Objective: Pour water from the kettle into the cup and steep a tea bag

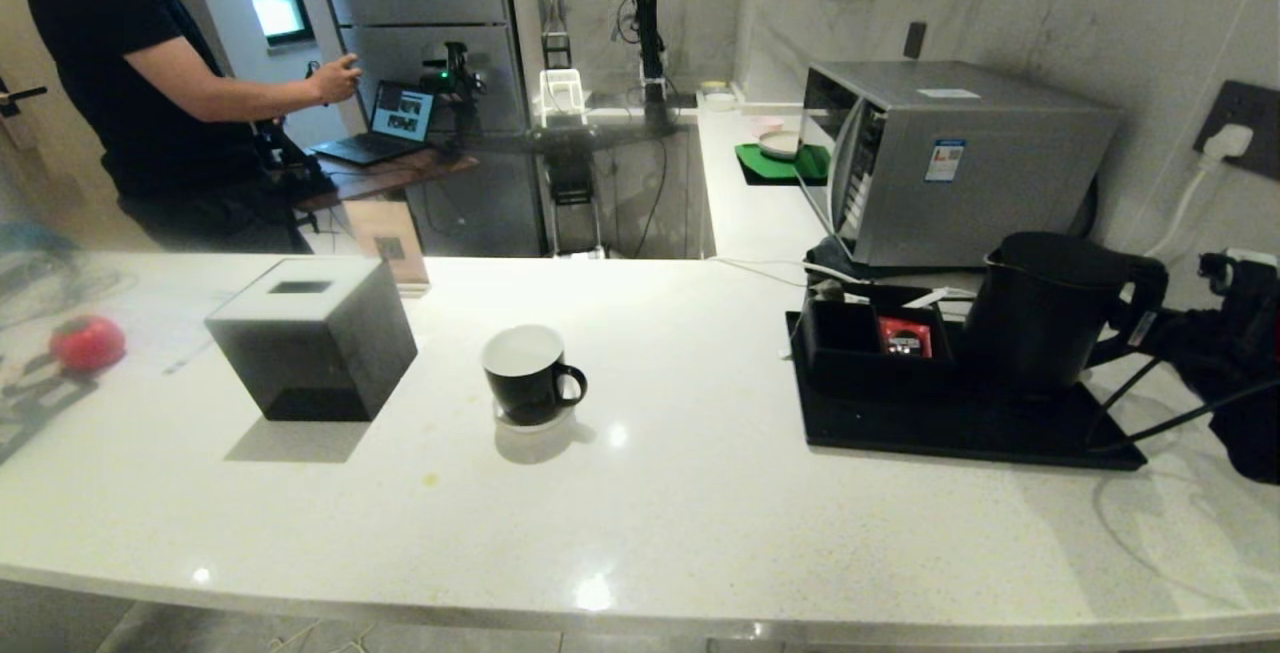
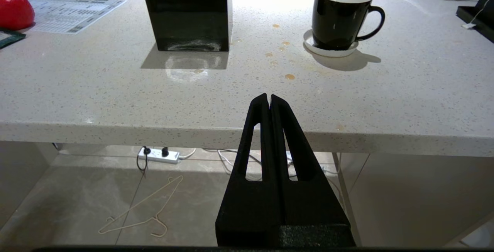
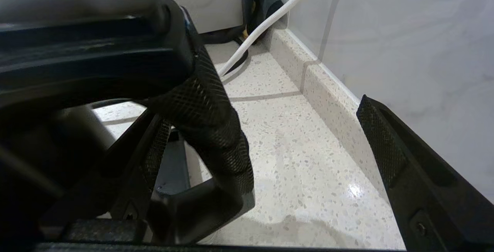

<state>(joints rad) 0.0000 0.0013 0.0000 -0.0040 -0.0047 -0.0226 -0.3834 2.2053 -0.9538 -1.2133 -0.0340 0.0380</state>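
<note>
A black cube-shaped box (image 1: 312,351) with a slot on top stands on the white speckled counter (image 1: 650,523), left of centre. Further left lie a red round object (image 1: 88,343) and a printed sheet (image 2: 69,9). Small brownish spots (image 2: 283,53) mark the countertop. At the right, a black tray (image 1: 960,423) carries a small red packet (image 1: 905,338) in a compartment. Behind it stands a silver microwave (image 1: 950,158), with a green mat (image 1: 785,165) bearing a white dish beside it. A white plug (image 1: 1228,141) sits in a wall socket. Beyond the counter, a person in a black shirt (image 1: 150,83) reaches toward a laptop (image 1: 385,125). Under the counter, a power strip (image 2: 160,154) and a wire hanger (image 2: 142,209) lie on the floor.
</note>
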